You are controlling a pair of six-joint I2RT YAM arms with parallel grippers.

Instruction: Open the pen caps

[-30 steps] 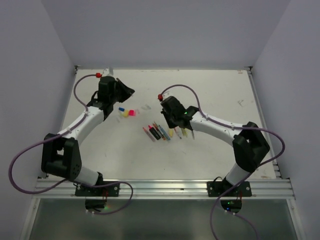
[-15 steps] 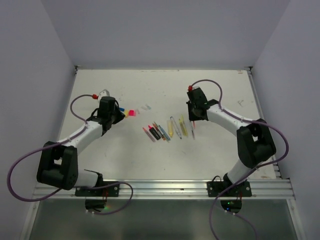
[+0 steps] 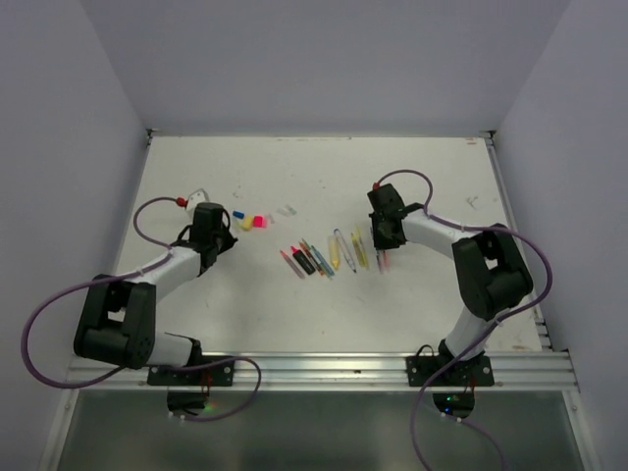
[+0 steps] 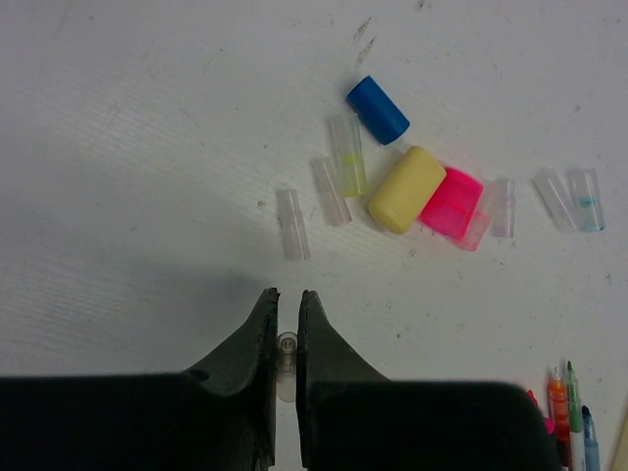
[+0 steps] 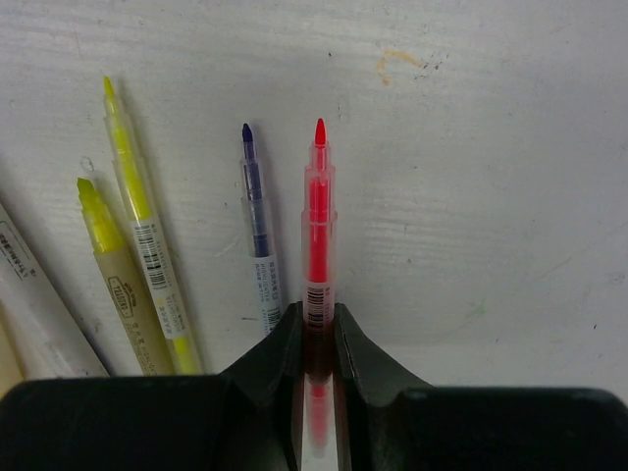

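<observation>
Scuffed white table (image 3: 245,314) enclosed by plain pale walls (image 3: 324,59).

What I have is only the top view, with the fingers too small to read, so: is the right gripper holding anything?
Observer: Yes. The right gripper is closed on a slim red pen with a clear barrel.
Operator: Is its cap on?
Observer: No, its red tip is bare, like that of the dark blue pen lying beside it.
Operator: And the left one?
Observer: The left gripper pinches a small clear plastic cap between its fingers.
</observation>
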